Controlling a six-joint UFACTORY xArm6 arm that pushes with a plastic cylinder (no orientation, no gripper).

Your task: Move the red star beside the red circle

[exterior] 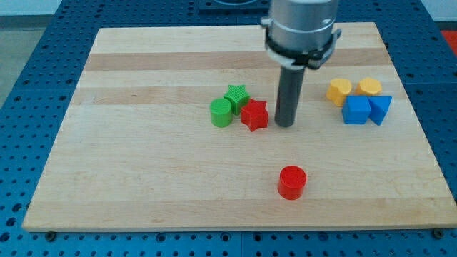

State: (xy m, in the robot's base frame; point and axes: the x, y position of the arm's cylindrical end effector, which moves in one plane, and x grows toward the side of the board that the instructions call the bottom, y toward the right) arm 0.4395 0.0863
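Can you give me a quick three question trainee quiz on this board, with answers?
1. True or false: my tip is at the red star's right in the view.
2. Which block touches the red star? A) green star B) red circle C) blue cube
3. Fill in: the red circle lies toward the view's ______ from the red star.

Key: 1 true; 2 A; 3 bottom right.

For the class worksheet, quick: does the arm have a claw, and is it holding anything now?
No claw: the arm ends in a rod.
My tip: holding nothing, just to the view's right of the red star, above the red circle.
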